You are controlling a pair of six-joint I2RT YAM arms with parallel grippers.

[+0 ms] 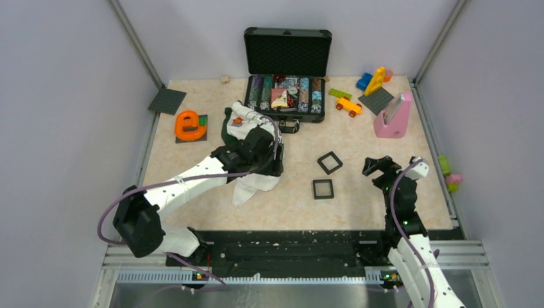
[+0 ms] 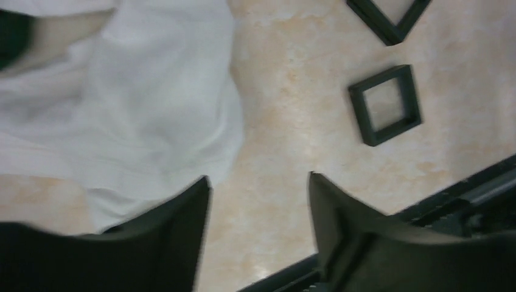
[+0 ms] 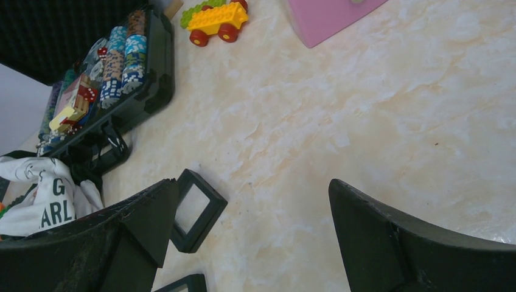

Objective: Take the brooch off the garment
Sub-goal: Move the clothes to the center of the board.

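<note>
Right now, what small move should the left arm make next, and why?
Probably move the left gripper toward the brooch: its jaws are apart and empty beside the garment, and the pin sits at its far end.

Soft, even overhead light; shadows faint.
Left wrist view blurs the white cloth garment (image 2: pixel 122 103); the top view is sharp.

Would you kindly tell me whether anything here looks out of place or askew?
The white garment lies crumpled near the open case, partly under the left arm. A grey baseplate overhangs the table's far-left edge. Nothing looks spilled.
</note>
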